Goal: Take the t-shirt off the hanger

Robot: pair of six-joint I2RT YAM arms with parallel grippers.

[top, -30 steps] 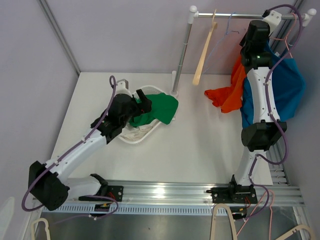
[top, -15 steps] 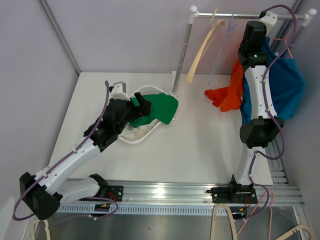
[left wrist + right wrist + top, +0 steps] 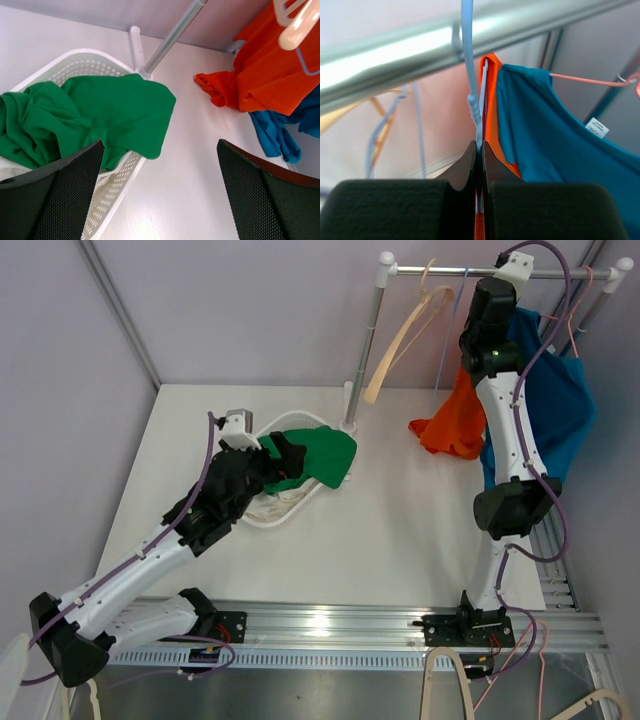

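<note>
My right gripper point(image 3: 480, 146) is pinched shut on the thin neck of a light blue wire hanger point(image 3: 470, 75). The jaws are pressed flat together around the wire, just beneath the metal rail point(image 3: 395, 55) where its hook hangs. The wire runs straight up out of my fingertips to the rail, so the hanger's neck stands nearly upright in line with my grip. The orange t-shirt point(image 3: 452, 425) is the thing to free. It hangs on this hanger directly below my gripper, its collar end touching the wire just under my fingertips. Its long axis drops away from me, downward and slanting toward my left side, and the bunched lower end appears to rest on the table. A teal t-shirt point(image 3: 545, 130) on a pink hanger point(image 3: 590, 80) hangs just beside the orange one, on my right and touching it. A bare wooden hanger point(image 3: 400, 325) hangs on my left, apart from my grip. My right arm is the one at the shirt. My left gripper point(image 3: 160, 192) is spread wide and holds nothing, well apart from the shirt, above a white basket point(image 3: 65, 60) with a green garment point(image 3: 100, 110) spilling over its rim. From there the orange cloth lies ahead and to its right.
</note>
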